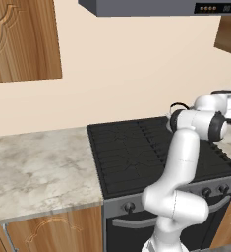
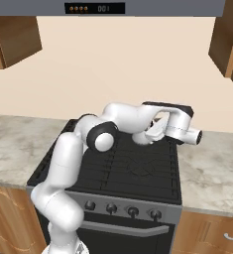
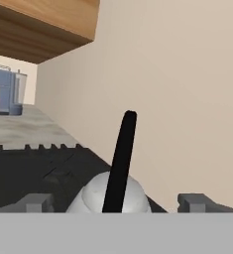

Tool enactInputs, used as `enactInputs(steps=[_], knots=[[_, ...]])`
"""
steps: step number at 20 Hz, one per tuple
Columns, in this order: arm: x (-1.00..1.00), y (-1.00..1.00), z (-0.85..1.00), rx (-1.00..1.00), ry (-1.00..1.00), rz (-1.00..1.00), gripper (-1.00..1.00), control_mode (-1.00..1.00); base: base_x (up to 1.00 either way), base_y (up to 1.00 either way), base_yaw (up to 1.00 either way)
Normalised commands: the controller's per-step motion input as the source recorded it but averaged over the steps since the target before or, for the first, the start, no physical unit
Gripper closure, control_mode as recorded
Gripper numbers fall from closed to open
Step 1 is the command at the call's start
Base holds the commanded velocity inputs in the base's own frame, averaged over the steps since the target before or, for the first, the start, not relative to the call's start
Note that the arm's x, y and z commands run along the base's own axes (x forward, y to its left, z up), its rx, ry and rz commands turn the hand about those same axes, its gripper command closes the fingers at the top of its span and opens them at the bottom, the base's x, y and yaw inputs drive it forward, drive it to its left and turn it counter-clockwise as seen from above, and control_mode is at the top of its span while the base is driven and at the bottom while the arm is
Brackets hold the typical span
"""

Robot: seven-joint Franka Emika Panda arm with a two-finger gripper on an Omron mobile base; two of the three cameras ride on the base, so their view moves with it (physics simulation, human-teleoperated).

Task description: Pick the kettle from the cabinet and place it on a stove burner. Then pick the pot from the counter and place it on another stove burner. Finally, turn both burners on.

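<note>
The stove (image 1: 131, 157) is black, its top covered by ridged grate sections with a matte, ribbed surface, and a row of small round knobs (image 2: 133, 212) runs along its front edge. On both sides lies a pale marbled stone counter (image 1: 38, 167), smooth and veined, above light-brown wooden drawers.

The kettle (image 3: 115, 194) sits on the far right part of the stove top, close to the wall. Its body is a rounded silver-grey dome with a dull sheen, and a thin black handle (image 3: 122, 158) rises in an arch over it. In the left base view only a bit of that black arch (image 1: 178, 105) peeks out behind the white arm.

The gripper (image 3: 115, 203) is just to the right of the kettle with its jaws spread wide, one dark fingertip (image 3: 36, 202) on each side of the body, holding nothing.

A boxy blue-grey appliance (image 3: 6, 92) stands on the counter beyond the stove in the hand view.
</note>
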Motion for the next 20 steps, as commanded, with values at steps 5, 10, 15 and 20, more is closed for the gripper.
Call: enactInputs(steps=[5, 10, 15, 20], knots=[[-0.29, 0.00, 0.00, 0.00, -0.04, 0.03, -1.00, -1.00, 0.00, 0.00, 0.00], [-0.29, 0.00, 0.01, 0.00, -0.04, 0.03, -1.00, -1.00, 0.00, 0.00, 0.00], [-0.31, 0.00, 0.11, 0.00, -0.13, 0.02, -1.00, -1.00, 0.00, 0.00, 0.00], [-0.40, 0.12, 0.27, -0.02, -0.22, 0.02, -1.00, -1.00, 0.00, 0.00, 0.00]])
